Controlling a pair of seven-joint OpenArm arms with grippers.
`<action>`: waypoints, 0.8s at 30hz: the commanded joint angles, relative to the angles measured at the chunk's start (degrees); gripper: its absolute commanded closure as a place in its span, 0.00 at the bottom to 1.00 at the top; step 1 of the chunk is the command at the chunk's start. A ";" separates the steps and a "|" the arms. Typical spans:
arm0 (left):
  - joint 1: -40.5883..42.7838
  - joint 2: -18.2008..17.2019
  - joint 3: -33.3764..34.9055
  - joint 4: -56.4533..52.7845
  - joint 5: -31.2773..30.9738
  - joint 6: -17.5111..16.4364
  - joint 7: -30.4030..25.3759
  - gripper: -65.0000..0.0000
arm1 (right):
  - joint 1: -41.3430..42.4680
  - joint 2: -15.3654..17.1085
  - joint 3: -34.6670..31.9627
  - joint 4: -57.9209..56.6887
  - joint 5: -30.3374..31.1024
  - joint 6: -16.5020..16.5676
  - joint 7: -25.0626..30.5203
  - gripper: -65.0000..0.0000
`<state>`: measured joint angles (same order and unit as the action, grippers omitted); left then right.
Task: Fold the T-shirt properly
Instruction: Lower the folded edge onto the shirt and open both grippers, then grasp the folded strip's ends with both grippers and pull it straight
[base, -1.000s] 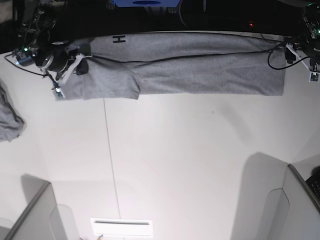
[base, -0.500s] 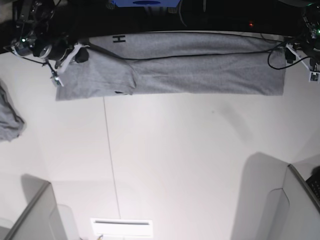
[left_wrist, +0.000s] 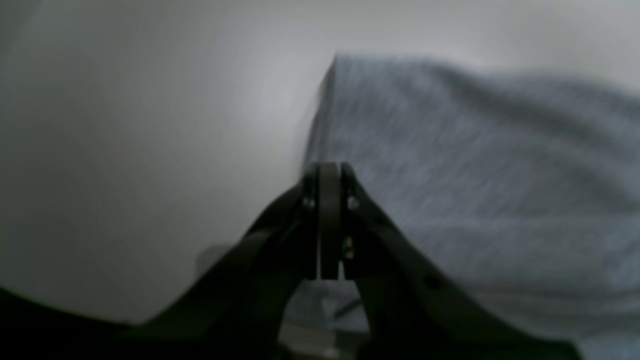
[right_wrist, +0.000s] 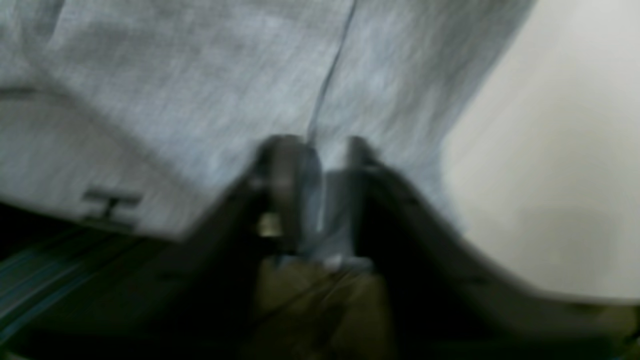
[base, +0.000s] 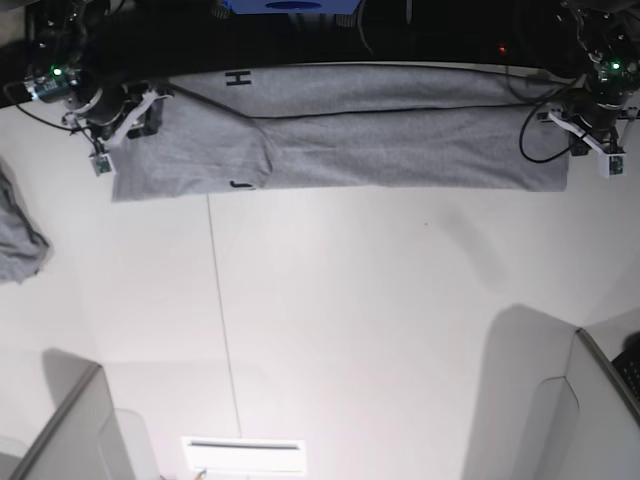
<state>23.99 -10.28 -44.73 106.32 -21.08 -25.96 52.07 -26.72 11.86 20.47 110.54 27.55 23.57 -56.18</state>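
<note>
T-shirt (base: 380, 135): grey, spread in a long band along the counter (base: 380, 330) at 12 o'clock, black lettering showing near its far edge.
Left fingers (left_wrist: 324, 172): pressed together at the shirt's corner; whether cloth is pinched, cannot tell.
Right fingers (right_wrist: 285, 165): blurred, slightly parted, cloth between them.
Cloth (base: 18, 235): grey, at 9 o'clock.

bare table (base: 400, 330) ahead, grey cloth (base: 20, 235) (left edge) obstructs
</note>
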 joint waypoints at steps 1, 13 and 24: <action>-0.03 -0.57 -0.32 0.45 -0.41 0.15 -1.57 1.00 | 0.13 0.67 -1.08 0.71 0.19 0.38 1.81 1.00; -7.15 -1.10 -0.24 -19.07 -0.24 0.24 -2.01 1.00 | 8.48 0.67 -4.51 -12.65 -5.44 0.30 2.95 1.00; -17.26 -3.30 5.83 -23.82 -0.24 6.13 -1.57 1.00 | 24.92 1.29 -4.78 -28.83 -13.88 0.03 5.94 1.00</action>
<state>7.01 -12.84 -38.89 82.11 -22.37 -20.71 49.69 -1.58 12.36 15.62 81.65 15.99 24.51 -48.80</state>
